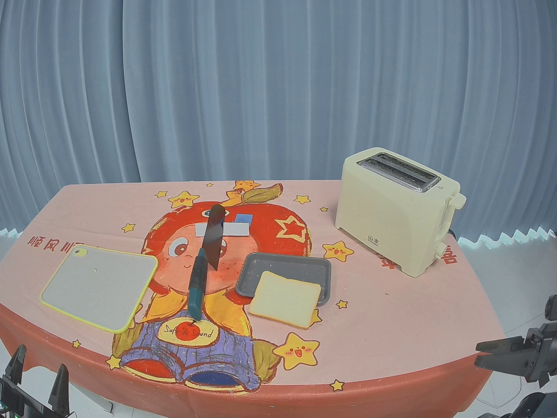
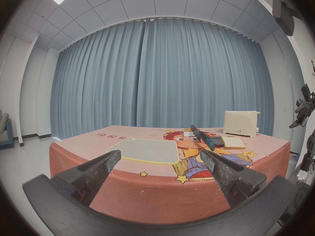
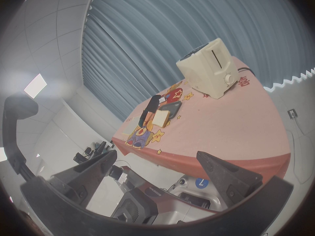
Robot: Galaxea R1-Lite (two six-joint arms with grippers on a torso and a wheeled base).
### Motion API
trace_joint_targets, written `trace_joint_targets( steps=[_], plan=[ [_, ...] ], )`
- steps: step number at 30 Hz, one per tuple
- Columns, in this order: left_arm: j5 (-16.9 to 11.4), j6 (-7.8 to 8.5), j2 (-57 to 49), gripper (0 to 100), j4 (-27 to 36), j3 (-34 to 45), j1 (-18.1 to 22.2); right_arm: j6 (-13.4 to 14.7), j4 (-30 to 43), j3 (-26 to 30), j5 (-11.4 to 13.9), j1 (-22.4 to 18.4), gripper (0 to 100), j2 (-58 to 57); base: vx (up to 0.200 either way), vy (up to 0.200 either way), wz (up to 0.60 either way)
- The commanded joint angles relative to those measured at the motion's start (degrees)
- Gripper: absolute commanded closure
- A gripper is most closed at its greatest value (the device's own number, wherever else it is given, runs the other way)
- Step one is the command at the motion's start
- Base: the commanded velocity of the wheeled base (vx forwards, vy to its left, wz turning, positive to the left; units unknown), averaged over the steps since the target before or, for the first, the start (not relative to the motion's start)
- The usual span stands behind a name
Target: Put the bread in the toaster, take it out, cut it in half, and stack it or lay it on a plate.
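A pale slice of bread [image 1: 285,299] leans on the near rim of a dark grey tray [image 1: 288,268] at the table's middle. The cream toaster [image 1: 396,209] stands at the back right with both slots empty. A knife [image 1: 206,251] with a teal handle rests on a small stand left of the tray. A grey cutting board [image 1: 100,285] with a yellow edge lies at the left. My left gripper [image 1: 36,375] hangs open just in front of the table's front left edge. My right gripper [image 1: 493,353] is open off the table's right front corner, holding nothing. The wrist views show the bread [image 2: 233,142] [image 3: 161,118] and toaster [image 2: 240,123] [image 3: 210,69] far off.
A cartoon-printed pink cloth [image 1: 371,320] covers the table. Small white and blue cards [image 1: 234,227] lie behind the knife. A blue curtain [image 1: 278,71] hangs behind the table. The toaster's cord [image 3: 245,70] runs off the far right edge.
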Motion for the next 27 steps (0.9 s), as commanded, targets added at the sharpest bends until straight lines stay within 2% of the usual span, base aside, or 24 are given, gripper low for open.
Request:
trace_joint_targets(
  steps=[1,9,14,17,18,19,20,21,23,24,25,27],
  plan=[
    [0.0,-0.01,-0.3,0,0.0,1.0,0.0,0.0,-0.3,-0.7,0.2,1.2,0,7.5,0.000,0.000,0.00],
    [0.0,-0.01,-0.3,0,0.0,1.0,0.0,0.9,-5.2,-2.5,0.2,1.6,0,16.8,0.000,0.000,0.00],
    [0.0,-0.01,-0.3,0,0.0,1.0,0.0,4.1,-11.5,-2.3,0.0,8.1,0,21.8,0.000,0.000,0.00],
    [0.0,-0.01,-0.3,0,0.0,1.0,0.0,6.5,-16.8,-3.3,-0.4,10.0,0,25.9,0.000,0.000,0.00],
    [0.0,-0.01,-0.3,0,0.0,1.0,0.0,6.5,-16.8,-3.3,-0.4,10.0,0,25.9,0.000,0.000,0.00],
    [0.0,-0.01,-0.3,0,0.0,1.0,0.0,6.9,-19.9,-3.4,-0.9,12.1,0,28.6,0.000,0.000,0.00],
    [0.0,-0.01,-0.3,0,0.0,1.0,0.0,6.9,-20.5,-3.4,-1.2,12.5,0,28.9,0.000,0.000,0.00],
    [0.0,-0.01,-0.4,0,0.0,1.0,0.0,7.1,-22.1,-3.8,-2.5,13.3,0,29.7,0.000,0.000,0.00],
    [0.0,-0.01,-0.3,0,0.0,1.0,0.0,7.4,-23.8,-4.7,-5.0,13.9,0,31.2,0.000,0.000,0.00],
    [0.0,-0.01,-0.3,0,0.0,1.0,0.0,7.4,-23.8,-4.7,-5.0,13.9,0,31.2,0.000,0.000,0.00],
    [0.0,-0.01,-0.3,0,0.0,1.0,0.0,7.5,-24.5,-5.6,-6.5,14.5,0,33.6,0.000,0.000,0.00],
    [0.0,-0.01,-0.3,0,0.0,1.0,0.0,7.8,-25.4,-6.7,-7.6,15.3,0,36.1,0.000,0.000,0.00]
  ],
)
